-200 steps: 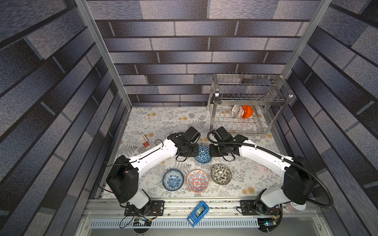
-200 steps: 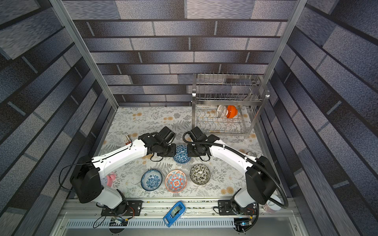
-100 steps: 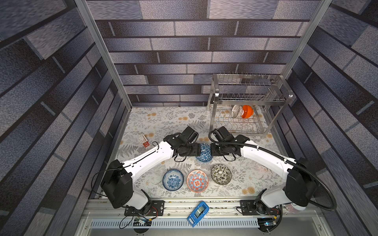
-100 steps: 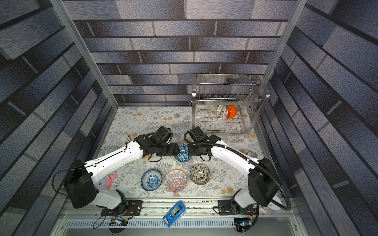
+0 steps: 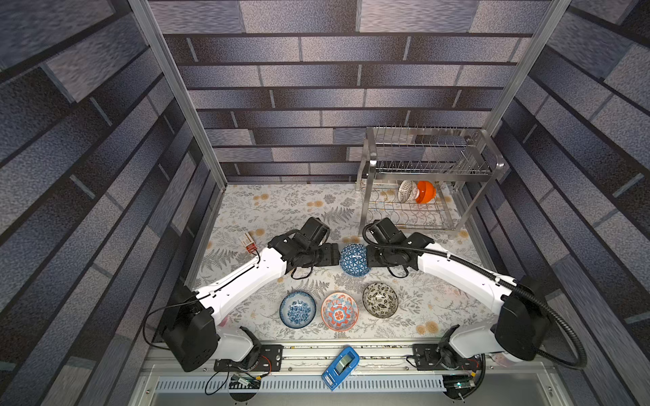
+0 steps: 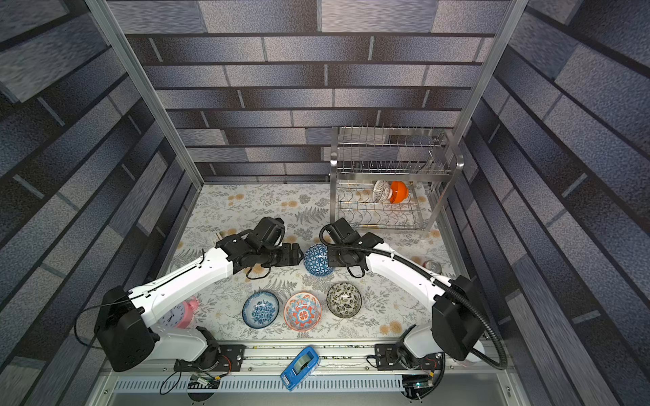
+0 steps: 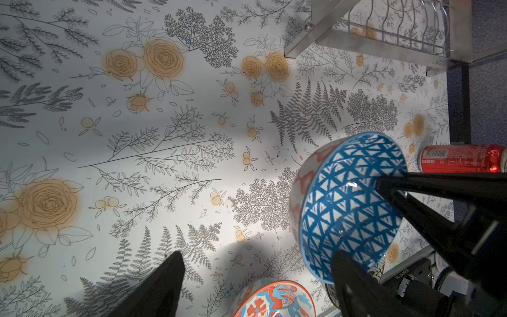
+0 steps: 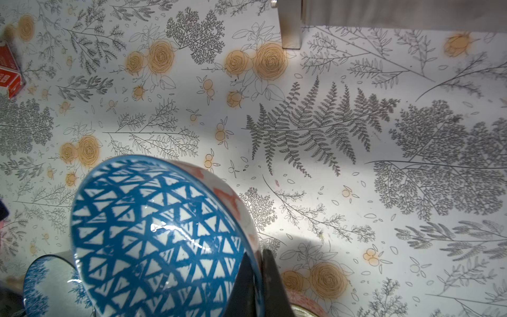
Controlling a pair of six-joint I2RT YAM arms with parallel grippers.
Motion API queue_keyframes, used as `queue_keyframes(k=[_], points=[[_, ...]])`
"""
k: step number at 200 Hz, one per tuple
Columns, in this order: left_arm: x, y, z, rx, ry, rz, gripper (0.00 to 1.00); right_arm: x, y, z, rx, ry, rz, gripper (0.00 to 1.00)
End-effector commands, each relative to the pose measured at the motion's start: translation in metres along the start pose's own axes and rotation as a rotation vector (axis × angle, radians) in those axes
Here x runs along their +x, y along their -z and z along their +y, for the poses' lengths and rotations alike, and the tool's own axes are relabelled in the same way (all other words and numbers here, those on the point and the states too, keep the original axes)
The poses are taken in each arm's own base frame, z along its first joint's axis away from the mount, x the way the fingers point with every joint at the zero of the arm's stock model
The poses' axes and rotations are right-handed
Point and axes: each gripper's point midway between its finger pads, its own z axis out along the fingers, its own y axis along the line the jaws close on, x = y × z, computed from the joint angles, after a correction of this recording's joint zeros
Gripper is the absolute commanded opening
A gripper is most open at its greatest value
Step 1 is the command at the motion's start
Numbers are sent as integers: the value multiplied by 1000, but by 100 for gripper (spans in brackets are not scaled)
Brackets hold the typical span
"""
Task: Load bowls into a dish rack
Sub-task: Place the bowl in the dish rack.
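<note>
One rim pinch carries the blue bowl (image 5: 354,259), tilted on edge in front of the rack (image 5: 427,182): right jaws clamp its rim, left jaws stand apart beside it. It could pivot, slip and hit the surface (image 5: 281,211).

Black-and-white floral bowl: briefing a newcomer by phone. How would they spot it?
From the shiny two-tier steel wire dish rack, come toward the front rail, where three round bowls sit in a row. The black-and-white floral bowl ends it on the right, the only one without blue.
</note>
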Motion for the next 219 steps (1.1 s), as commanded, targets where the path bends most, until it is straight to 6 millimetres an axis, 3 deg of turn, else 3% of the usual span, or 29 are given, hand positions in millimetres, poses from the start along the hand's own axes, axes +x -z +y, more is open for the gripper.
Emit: queue_keyframes(k=[1,79,151,219], points=[[-1,7,2,22,16,-17,86,-5,17,-13,56,-7,-61,0],[-1,8,8,19,31,-18,85,-22,46,-53,226,26,-167,0],[1,9,14,3,37,-11,84,-43,67,-85,270,-4,-228,0],[-3,10,16,2,54,-22,84,-62,70,-104,287,-30,-252,0]])
